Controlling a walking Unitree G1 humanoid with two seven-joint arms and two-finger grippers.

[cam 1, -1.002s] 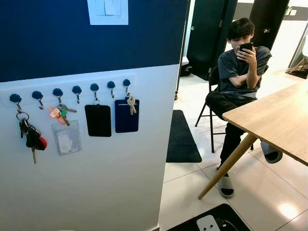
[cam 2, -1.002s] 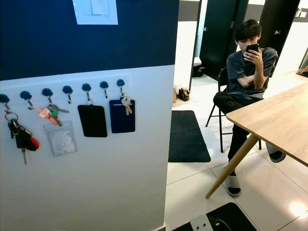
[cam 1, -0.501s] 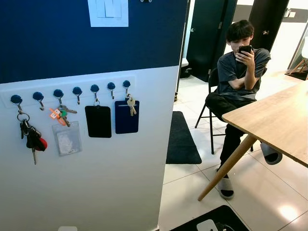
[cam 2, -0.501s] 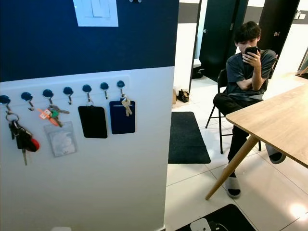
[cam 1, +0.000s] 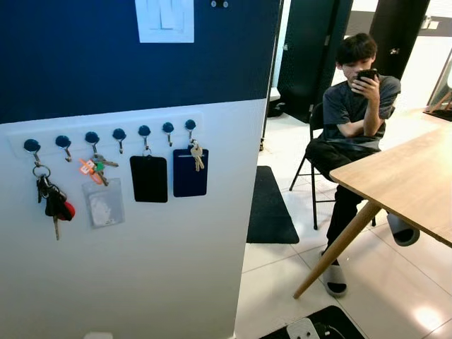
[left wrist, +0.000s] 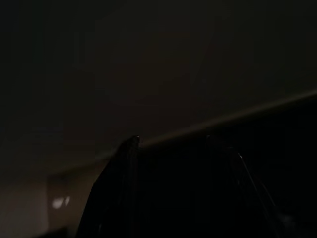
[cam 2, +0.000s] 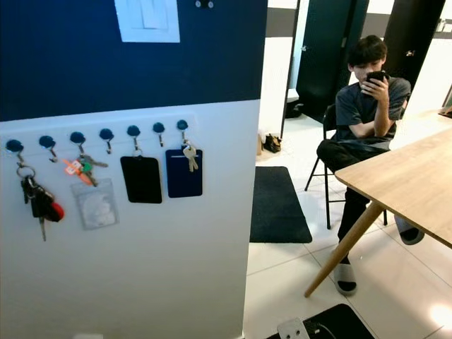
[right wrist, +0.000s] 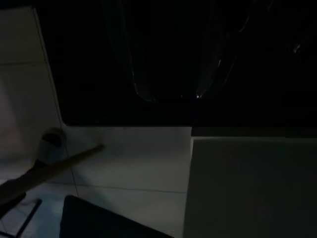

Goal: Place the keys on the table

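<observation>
- Blue-over-white wall (cam 1: 141, 247) fills the near left side, with a row of round blue hooks (cam 1: 117, 134) running along the top of its white half and a white switch plate (cam 1: 164, 20) up at 12 o'clock.
- Three sets hang there: a dark bunch of keys (cam 1: 51, 203) with a red fob at the 9 o'clock end, a tagged set (cam 1: 94, 167) above a clear card sleeve (cam 1: 104, 203), and a pair of pale keys (cam 1: 197, 155) over a blue card holder (cam 1: 190, 172). A black card holder (cam 1: 149, 179) hangs between the sleeve and the blue one.
- At 3 o'clock stands the wooden table (cam 1: 402, 180) on a slanted leg, well apart from the hooks; a person (cam 1: 353, 113) sits on a chair beyond it, holding a phone up.
- Judged from this, the task has not begun: every set is on its hook and no keys lie on the part of the table that shows. Reaching, unhooking, carrying and setting down are all left.
- Which set is meant I cannot tell from the task sentence.
- Both arms hang low. The left gripper (left wrist: 171, 188) shows as dim black shapes in its wrist view, and whether its fingers are apart I cannot tell.
- The right gripper (right wrist: 168, 94) hangs over a black floor mat with its fingers apart and nothing between them.
- The table's far end is cut off at the frame edge, and a dark mat (cam 1: 272, 208) lies on the floor past the wall.
</observation>
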